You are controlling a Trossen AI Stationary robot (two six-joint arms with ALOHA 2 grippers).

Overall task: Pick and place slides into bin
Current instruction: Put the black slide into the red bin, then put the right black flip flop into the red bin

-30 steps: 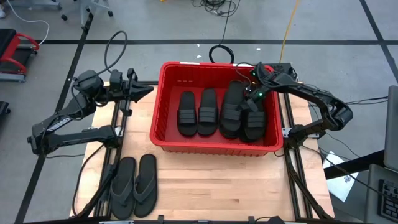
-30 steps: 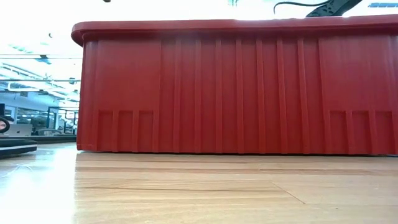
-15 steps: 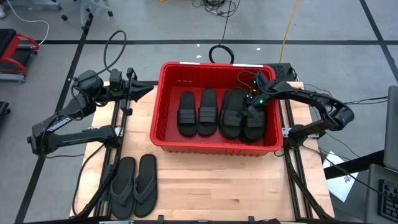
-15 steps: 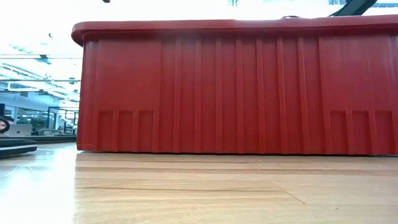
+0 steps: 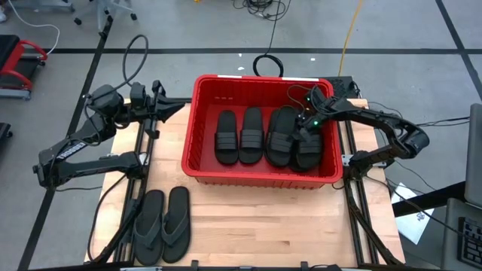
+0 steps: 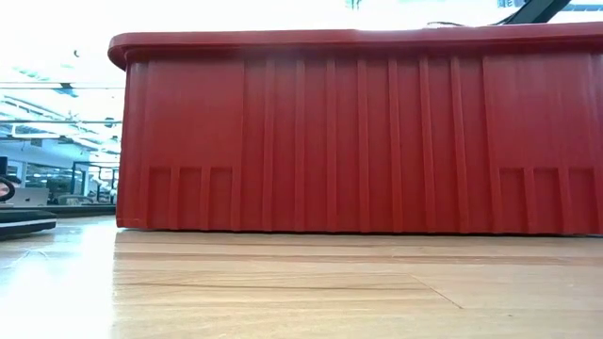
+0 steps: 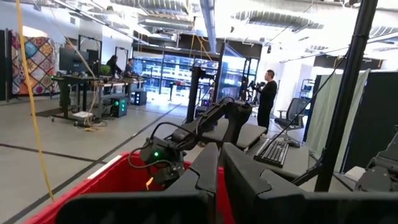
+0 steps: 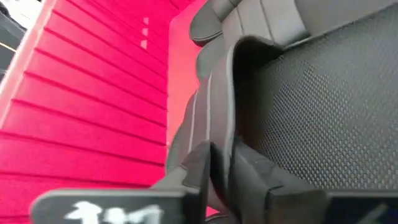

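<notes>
The red bin (image 5: 260,178) stands mid-table; its near wall (image 6: 358,141) fills the low view. Inside lie two black slides side by side (image 5: 227,137) (image 5: 251,134), a third (image 5: 280,137) and a rightmost one (image 5: 309,150). My right gripper (image 5: 303,126) reaches down into the bin at the strap of the third slide and is opening to let it go. A dark-grey flip-flop pair (image 5: 162,224) lies flat on the table's near left. My left gripper (image 5: 177,109) hovers shut, left of the bin's far corner, holding nothing. My right gripper has the edge of the third slide's strap between its two fingers (image 8: 200,167). The fingers slant down from the far right. The slide lies low in the bin, close against its neighbour.
Bare wooden tabletop (image 5: 271,226) lies in front of the bin and right of the flip-flops. Cables (image 5: 267,64) lie behind the bin's far rim. In the left wrist view a person (image 7: 268,93) stands far off in the room.
My right gripper has gone down into the bin with the third slide, which now lies lower beside the rightmost one. It is still moving.
</notes>
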